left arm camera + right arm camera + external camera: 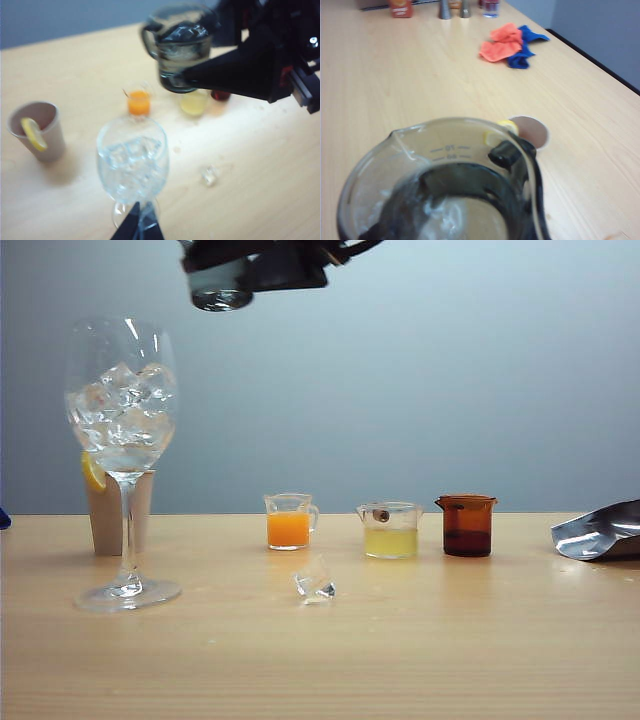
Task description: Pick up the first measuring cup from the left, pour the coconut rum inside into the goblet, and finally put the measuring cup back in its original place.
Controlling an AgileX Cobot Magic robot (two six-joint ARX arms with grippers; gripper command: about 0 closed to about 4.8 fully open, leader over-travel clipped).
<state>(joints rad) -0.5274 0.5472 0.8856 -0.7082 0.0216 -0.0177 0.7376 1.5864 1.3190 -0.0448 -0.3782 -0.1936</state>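
Note:
The goblet point(122, 410), its bowl full of ice, stands on the table at the left. High above and to the right of its rim hangs the smoky measuring cup point(221, 288), roughly upright, with my right gripper point(240, 268) shut on it. From the left wrist view the cup point(181, 47) is gripped by a black finger point(235, 70), and clear coconut rum point(177, 75) sits low in it. The cup's rim and scale marks point(451, 150) fill the right wrist view. My left gripper point(137, 225) hovers short of the goblet point(132, 160), fingers together, holding nothing; it is outside the exterior view.
A cup of orange liquid point(288, 523), one of pale yellow point(390, 531) and an amber cup point(466, 526) stand in a row. A loose ice cube point(315, 583) lies in front. Paper cup with lemon point(112, 510) behind the goblet, silver scoop point(600, 532) right, cloths point(507, 42) beyond.

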